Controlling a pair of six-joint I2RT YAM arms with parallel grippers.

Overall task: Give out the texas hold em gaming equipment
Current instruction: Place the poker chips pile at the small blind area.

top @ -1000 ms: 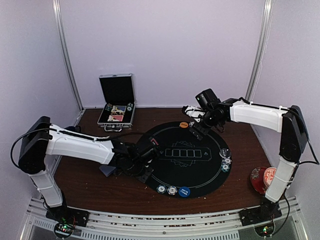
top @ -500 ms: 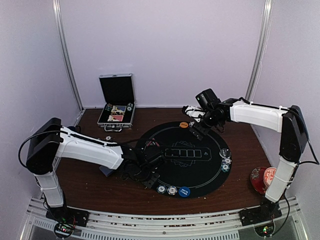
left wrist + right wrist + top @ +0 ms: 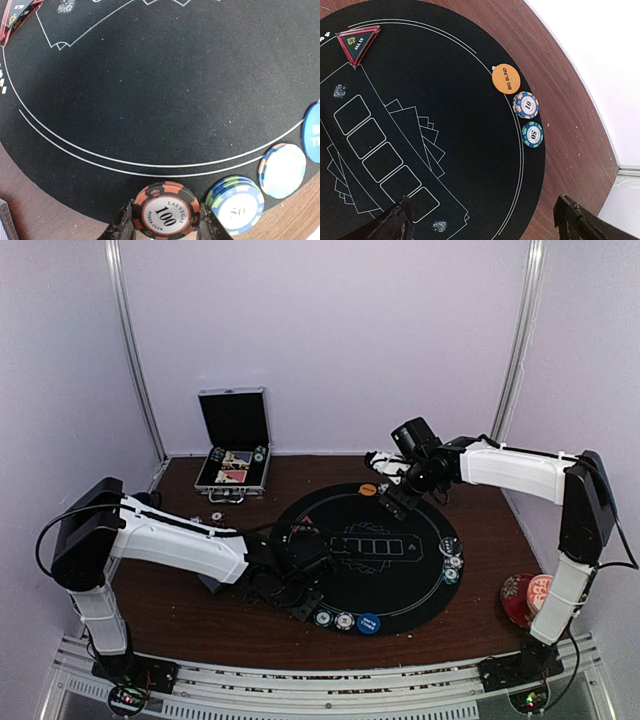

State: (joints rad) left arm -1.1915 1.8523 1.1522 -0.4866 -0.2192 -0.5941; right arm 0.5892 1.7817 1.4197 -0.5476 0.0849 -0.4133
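Since chips likely go in a row along the round black felt poker mat's [image 3: 400, 580] near rim, left end effector [image 3: 165, 227] pinches black-orange 100 chip [image 3: 166, 209] there, bottom centre of its wrist view, just beside green-blue 50 chip [image 3: 235, 210]. Right end effector [image 3: 485, 215] gapes wide, holding nothing, over the mat. Open silver metal case [image 3: 235, 420], upper left of the top view, holds cards and chips.
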